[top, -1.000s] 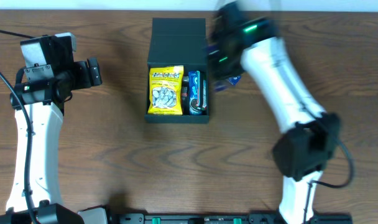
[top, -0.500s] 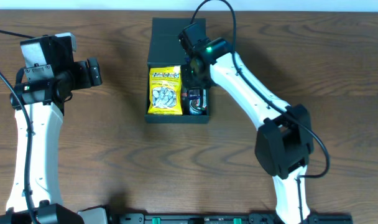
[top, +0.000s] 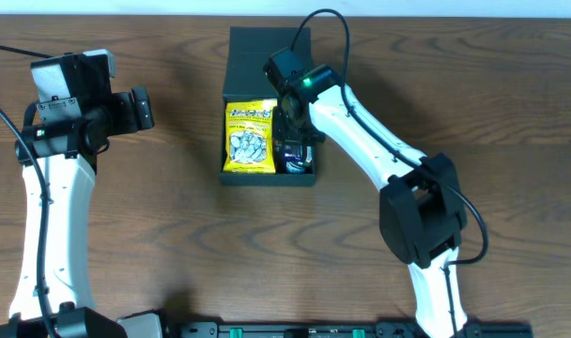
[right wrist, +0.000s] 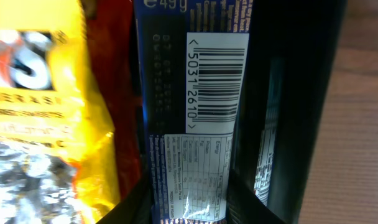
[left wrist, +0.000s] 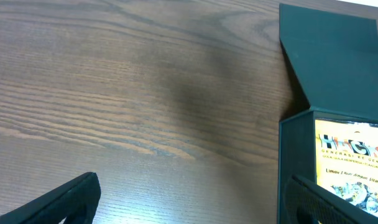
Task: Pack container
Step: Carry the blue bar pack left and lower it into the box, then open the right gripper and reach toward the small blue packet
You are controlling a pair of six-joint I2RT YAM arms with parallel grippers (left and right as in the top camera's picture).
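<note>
Since the earlier frames, the right arm has swung in from the upper right of the overhead view and lowered its right hand [right wrist: 189,206] into the container [top: 267,179]; the left arm has not moved. The container sits on the worktop [top: 173,235] at upper centre of the overhead view, its hinged lid [top: 267,58] folded back towards the top edge. In the right wrist view the right hand's two fingers press against the long edges of a blue packet [right wrist: 198,124], pinching it upright between a yellow packet [top: 250,138] and what looks like a dark wrapper. The left hand [top: 142,108], at upper left of the overhead view, is spread wide and holds nothing, well apart from the container. Judged from its look, the container is light, thin cardboard: the walls are fairly stiff, the flap is likely to bend at its hinge, and the matte surface should not slip. A side wall is the best place to steady it, and the lid's free edge the place to take hold for closing. Count: one container, one yellow packet, and one blue packet in the fingers. A second dark wrapper [right wrist: 267,162] seems to stand just right of the blue packet, and a red strip [right wrist: 111,62] on its left cannot be identified.
</note>
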